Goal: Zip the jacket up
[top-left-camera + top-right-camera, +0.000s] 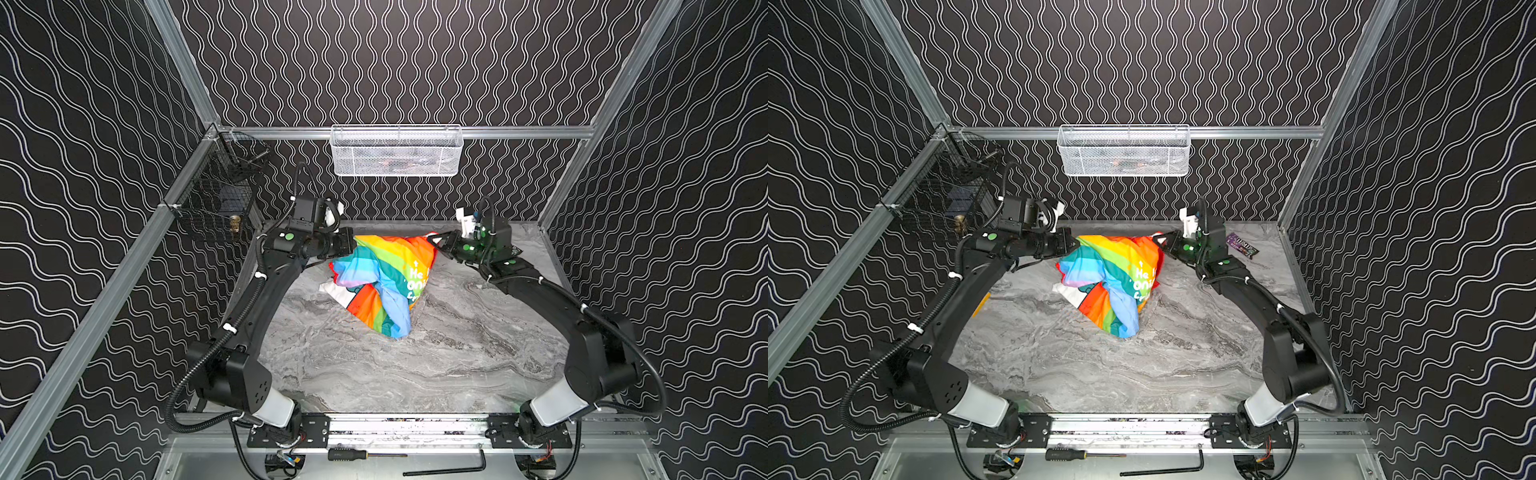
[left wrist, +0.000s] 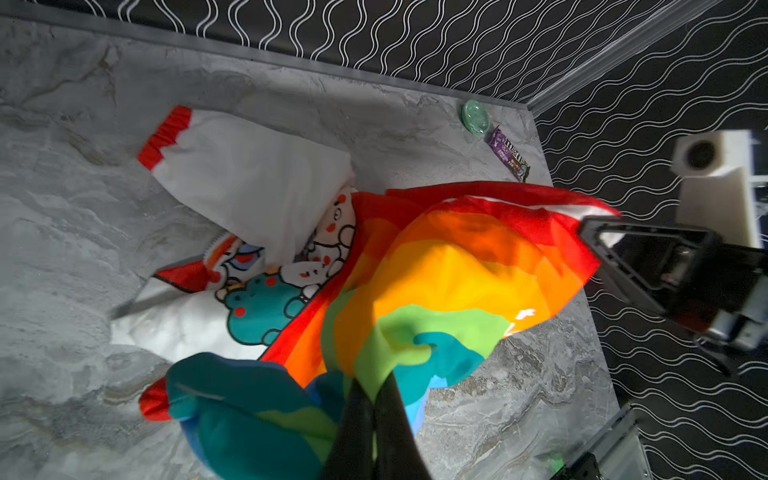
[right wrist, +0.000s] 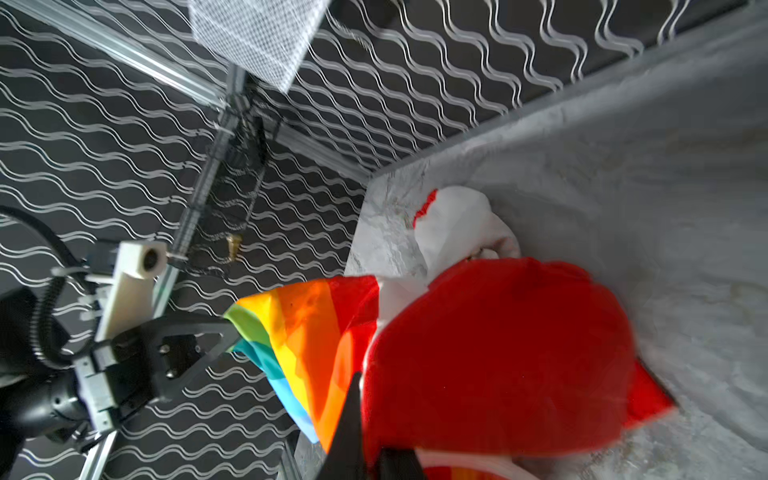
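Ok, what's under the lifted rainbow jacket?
Under the jacket, its white sleeve and cartoon-print lining lie on the marble table; whatever is beneath the bunched folds is covered.

Jacket (image 1: 384, 278): one; grippers: two, the left gripper (image 1: 353, 246) and the right gripper (image 1: 435, 240); wire baskets: two, a white basket (image 1: 397, 151) on the far rail and a black basket (image 1: 216, 199) on the left rail; small brass piece (image 1: 235, 224) at the black basket: one; candy packet (image 1: 1241, 245), far right: one; green round disc (image 2: 475, 116) beside it: one; tools along the near edge: two, one screwdriver (image 1: 347, 454) and one hex key (image 1: 449, 470).
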Available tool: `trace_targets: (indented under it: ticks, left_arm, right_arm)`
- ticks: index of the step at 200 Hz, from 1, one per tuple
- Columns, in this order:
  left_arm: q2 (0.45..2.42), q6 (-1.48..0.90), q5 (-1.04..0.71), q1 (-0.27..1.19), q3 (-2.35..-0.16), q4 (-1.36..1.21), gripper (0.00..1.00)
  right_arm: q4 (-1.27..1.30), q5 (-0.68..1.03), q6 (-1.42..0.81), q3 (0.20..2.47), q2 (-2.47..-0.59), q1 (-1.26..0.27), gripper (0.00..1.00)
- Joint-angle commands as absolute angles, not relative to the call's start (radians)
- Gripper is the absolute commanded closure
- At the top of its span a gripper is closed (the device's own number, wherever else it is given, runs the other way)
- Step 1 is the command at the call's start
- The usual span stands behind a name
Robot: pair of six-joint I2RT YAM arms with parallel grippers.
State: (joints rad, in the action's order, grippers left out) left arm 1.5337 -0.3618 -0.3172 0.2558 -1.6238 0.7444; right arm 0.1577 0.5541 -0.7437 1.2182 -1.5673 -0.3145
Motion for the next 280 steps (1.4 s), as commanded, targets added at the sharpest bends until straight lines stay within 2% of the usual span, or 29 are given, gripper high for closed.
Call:
trace_targets:
  ticks: [1,36,66,91,129,154,208,238,280]
  left_arm:
    - [1.544,-0.286,-0.293,0.264,-1.686,0.795,1.0]
    - [1.556,-0.23,-0.308,0.308,-1.767,0.827,1.0]
    - [1.565,-0.173,-0.301,0.429,-1.83,0.82,1.0]
    - [1.56,-0.173,-0.375,0.499,-1.856,0.757,1.0]
    - [1.553,-0.239,-0.446,0.521,-1.867,0.66,1.0]
    - [1.535,-0.28,-0.457,0.521,-1.794,0.601,1.0]
    - [1.499,-0.3,-0.284,0.515,-1.577,0.578,1.0]
    - [1.497,-0.319,-0.165,0.497,-1.5,0.599,1.0]
    - [1.479,-0.385,-0.034,0.418,-1.37,0.63,1.0]
  right_arm:
    - [0.097,0.527,-0.702,1.254,-1.511,-0.29,1.0]
    - [0.033,0.523,-0.671,1.309,-1.405,-0.234,1.0]
    - [-0.023,0.517,-0.629,1.358,-1.327,-0.206,1.0]
    - [-0.07,0.52,-0.607,1.39,-1.279,-0.175,1.0]
    - [-0.13,0.554,-0.594,1.431,-1.236,-0.102,1.0]
    - [-0.182,0.595,-0.585,1.467,-1.249,-0.079,1.0]
    - [-0.114,0.696,-0.658,1.343,-1.33,-0.098,1.0]
    - [-0.095,0.656,-0.655,1.268,-1.384,-0.18,0.99]
    - [-0.144,0.546,-0.613,1.305,-1.542,-0.358,0.94]
